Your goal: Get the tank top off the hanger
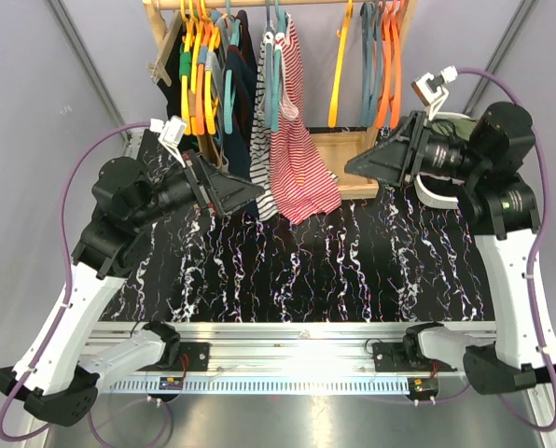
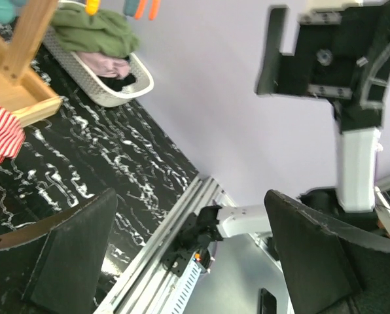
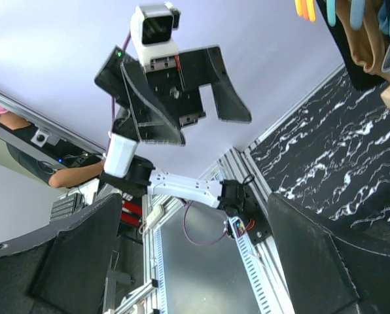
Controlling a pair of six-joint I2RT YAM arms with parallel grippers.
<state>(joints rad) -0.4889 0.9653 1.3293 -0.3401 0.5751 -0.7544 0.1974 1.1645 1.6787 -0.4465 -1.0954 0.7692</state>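
Left hand (image 1: 247, 193) spread to full width, nothing between the fingers, tip right at the dark garments (image 1: 233, 103) on the left of the hanging row, contact or a small gap impossible to tell. Right hand (image 1: 351, 164) likewise wide open and empty, raised above the counter (image 1: 334, 280), pointing at the red-and-white striped tank top (image 1: 301, 159) from the right, near but apart. Between the two hands, that tank top on a teal hanger (image 1: 280, 23) hooked over the wooden rail (image 1: 166, 4), hem low over the rack's wooden frame (image 1: 339, 149). Judged from this: nothing done yet. Gripping the cloth, slipping both straps off the hanger and drawing it clear all left to do. Little room sideways, with other garments pressed close on the left and the frame on the right. Open counter toward the near edge for pulling out.
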